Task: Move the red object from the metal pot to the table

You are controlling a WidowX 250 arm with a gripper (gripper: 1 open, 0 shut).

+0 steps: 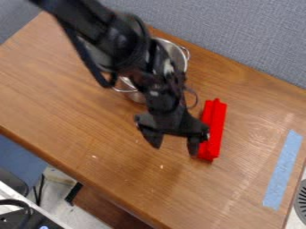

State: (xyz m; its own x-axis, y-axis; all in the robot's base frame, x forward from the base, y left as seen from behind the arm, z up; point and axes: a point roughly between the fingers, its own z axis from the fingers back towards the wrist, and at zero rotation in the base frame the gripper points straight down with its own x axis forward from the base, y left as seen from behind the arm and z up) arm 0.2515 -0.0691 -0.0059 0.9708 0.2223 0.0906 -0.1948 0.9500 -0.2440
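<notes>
While lying flat on the table [72, 98], the red block [214, 130] sits well apart from the pot [167, 63]. Gripper [174, 141]: released, fingers spread, just beside the block, arm partly covering the pot. Blue tape strip [282, 167] to the right of the block.

You are looking down at a table [72, 98] that fills most of the view. The pot [167, 64] stands on it toward the back, near the middle. In front of the pot and to its right, the block [213, 130] lies flat on the tabletop, well apart from the pot. The gripper [174, 141] hangs just left of the block, its arm crossing in front of the pot. A strip of tape [281, 170] lies near the right edge.
</notes>
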